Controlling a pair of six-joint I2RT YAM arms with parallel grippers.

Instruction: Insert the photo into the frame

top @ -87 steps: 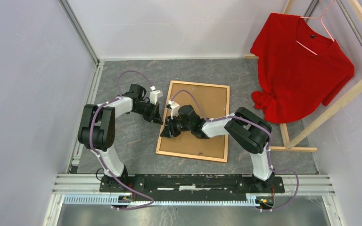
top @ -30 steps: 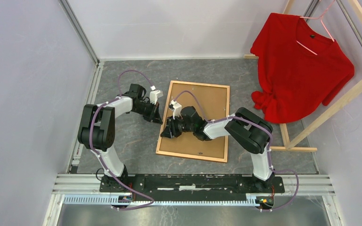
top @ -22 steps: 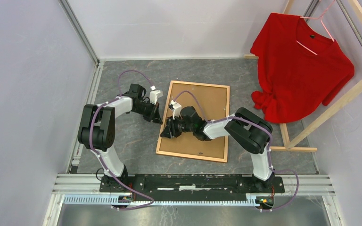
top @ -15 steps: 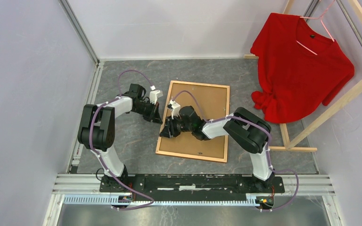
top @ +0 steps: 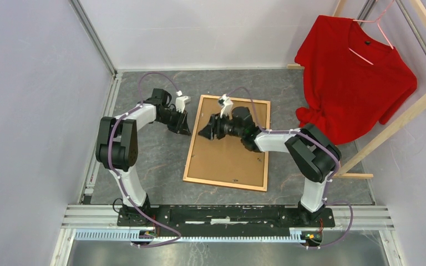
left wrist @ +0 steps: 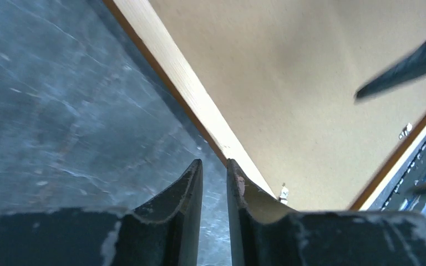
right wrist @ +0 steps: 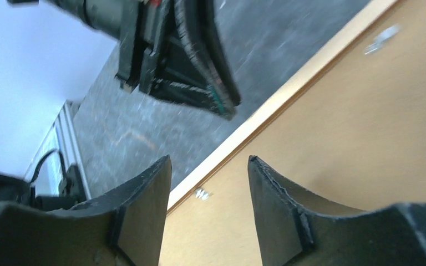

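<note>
The orange-brown frame (top: 190,155) lies flat on the grey floor with the brown backing board (top: 230,158) filling it. The photo is hidden. My left gripper (top: 184,131) is just outside the frame's left rail (left wrist: 183,88); its jaws are nearly closed with a thin gap and hold nothing (left wrist: 214,162). My right gripper (top: 205,133) hovers over the board's far-left part, open and empty (right wrist: 209,159). It faces the left rail (right wrist: 288,91) and the left gripper (right wrist: 188,61). Small metal tabs (right wrist: 202,194) sit along the board's edge.
A red shirt (top: 355,77) hangs on a pale wooden clothes rack (top: 399,119) at the back right. Enclosure walls stand left and behind. An aluminium rail (top: 227,213) holds the arm bases at the near edge.
My right gripper has moved from the board's left middle towards its far-left corner. My left gripper has shifted slightly farther back along the frame's left rail.
</note>
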